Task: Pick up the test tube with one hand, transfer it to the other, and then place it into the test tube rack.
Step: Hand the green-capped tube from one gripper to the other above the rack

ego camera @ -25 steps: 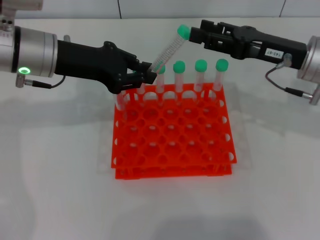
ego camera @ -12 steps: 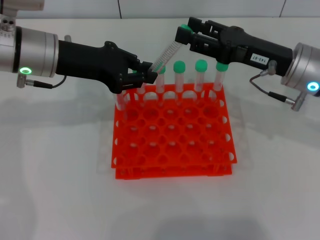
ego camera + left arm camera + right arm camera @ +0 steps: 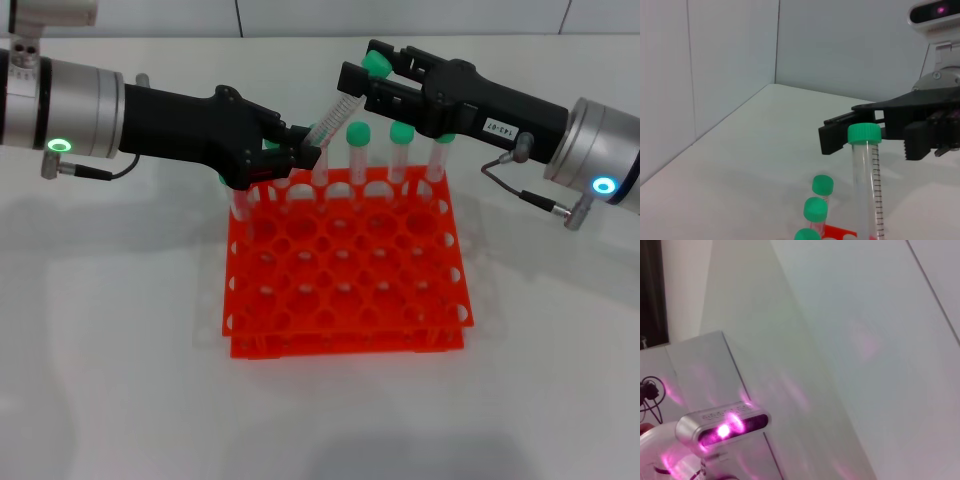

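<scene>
In the head view my left gripper (image 3: 303, 150), black and unlabelled, is shut on the lower end of the test tube (image 3: 338, 107). It holds the tube slanted over the back of the orange-red test tube rack (image 3: 345, 300), green cap (image 3: 377, 65) uppermost. My right gripper (image 3: 360, 64), black with a white label (image 3: 492, 127), is open with one finger on each side of the cap. The left wrist view shows the tube (image 3: 866, 190) upright with the right gripper (image 3: 867, 142) spread behind its cap (image 3: 864, 134). The right wrist view shows a wall and, at lower left, my left wrist camera.
Other green-capped tubes (image 3: 401, 150) stand in the rack's back row, some hidden behind my left gripper; three caps (image 3: 815, 209) show in the left wrist view. The rack stands on a white table (image 3: 120, 350), with a wall behind.
My right gripper has moved left toward the tube, and its fingers now straddle the cap. My left gripper has shifted slightly right, still holding the tube.
</scene>
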You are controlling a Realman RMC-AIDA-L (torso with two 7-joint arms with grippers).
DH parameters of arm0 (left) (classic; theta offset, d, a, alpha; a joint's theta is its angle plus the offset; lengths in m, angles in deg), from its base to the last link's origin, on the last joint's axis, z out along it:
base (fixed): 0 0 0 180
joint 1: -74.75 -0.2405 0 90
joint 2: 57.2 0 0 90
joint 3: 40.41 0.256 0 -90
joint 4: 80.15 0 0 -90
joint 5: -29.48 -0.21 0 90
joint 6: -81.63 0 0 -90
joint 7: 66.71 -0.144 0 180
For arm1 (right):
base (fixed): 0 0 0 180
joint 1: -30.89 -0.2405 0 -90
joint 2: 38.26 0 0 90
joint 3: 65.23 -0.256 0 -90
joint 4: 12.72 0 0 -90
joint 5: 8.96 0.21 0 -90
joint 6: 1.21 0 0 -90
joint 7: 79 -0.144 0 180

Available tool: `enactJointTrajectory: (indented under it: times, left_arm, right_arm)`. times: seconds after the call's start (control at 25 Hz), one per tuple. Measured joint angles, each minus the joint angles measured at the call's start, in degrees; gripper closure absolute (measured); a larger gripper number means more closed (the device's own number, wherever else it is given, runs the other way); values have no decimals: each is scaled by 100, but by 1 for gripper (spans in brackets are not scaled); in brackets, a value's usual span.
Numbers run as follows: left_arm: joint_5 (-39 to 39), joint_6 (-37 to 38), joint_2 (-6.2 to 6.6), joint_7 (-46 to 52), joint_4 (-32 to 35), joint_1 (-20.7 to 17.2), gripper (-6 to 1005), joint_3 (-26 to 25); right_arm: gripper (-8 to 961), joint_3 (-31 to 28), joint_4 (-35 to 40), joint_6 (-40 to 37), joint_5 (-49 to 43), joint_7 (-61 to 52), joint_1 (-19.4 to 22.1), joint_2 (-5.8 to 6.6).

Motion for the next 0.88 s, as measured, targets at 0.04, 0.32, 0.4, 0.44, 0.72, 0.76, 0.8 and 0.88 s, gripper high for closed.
enactJointTrajectory:
  times: [0.04,0.32,0.4,0.44,0.72,0.76,0.8,0.88]
  left_arm:
    - [0,0,-3,0,0,0,740,0]
    - [-25,1,-10,0,0,0,736,0]
    - [-26,2,-14,0,0,0,735,0]
    - [-25,2,-14,0,0,0,735,0]
    - [-23,2,-14,-9,0,0,731,0]
    - [-24,2,-13,-10,0,0,730,-1]
    - [-24,3,-13,-10,0,0,729,0]
    - [-25,3,-11,-10,0,0,728,0]
  right_arm:
    - [271,24,0,18,37,28,0,0]
    - [274,54,-2,76,89,72,0,0]
    - [274,59,-3,76,91,73,-1,0]
    - [275,73,-3,76,94,73,-1,0]
    - [277,185,50,70,111,118,-17,0]
    - [278,185,50,68,111,120,-15,-1]
    - [278,183,50,68,111,120,-13,0]
    - [417,170,51,68,111,120,-6,0]
